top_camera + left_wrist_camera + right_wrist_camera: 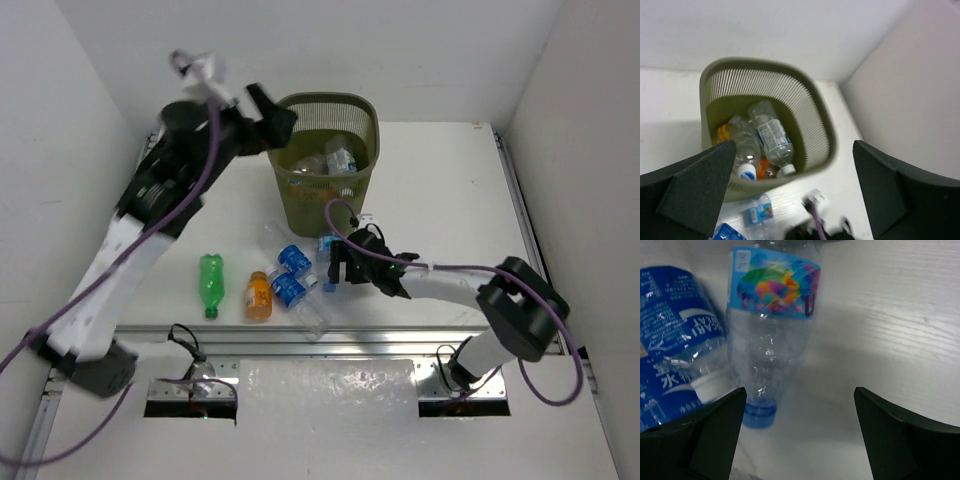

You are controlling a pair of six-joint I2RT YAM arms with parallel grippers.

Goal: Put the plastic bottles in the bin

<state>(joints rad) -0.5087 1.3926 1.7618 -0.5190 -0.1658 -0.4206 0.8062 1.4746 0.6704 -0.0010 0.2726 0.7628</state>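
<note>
Off-centre grasp risked
The left gripper (270, 115) is spread empty above the olive-green mesh plastic bin (325, 100). The right gripper (800, 395) is held open over a clear rainbow-labelled plastic bottle (770, 340) on the table (440, 180). The adjacent blue-labelled bottle (670, 350) could be pinched too.

1. A white tabletop (450, 180) with a faint wood grain, which shows clearly in the right wrist view (900, 315).
2. Plain white walls (330, 50) stand behind the tabletop and on both sides.
3. A metal rail (400, 334) runs along the table's near edge, and another (520, 200) runs along its right side.
4. A pale frosted sheet (328, 388) lies just in front of the near rail.
</note>
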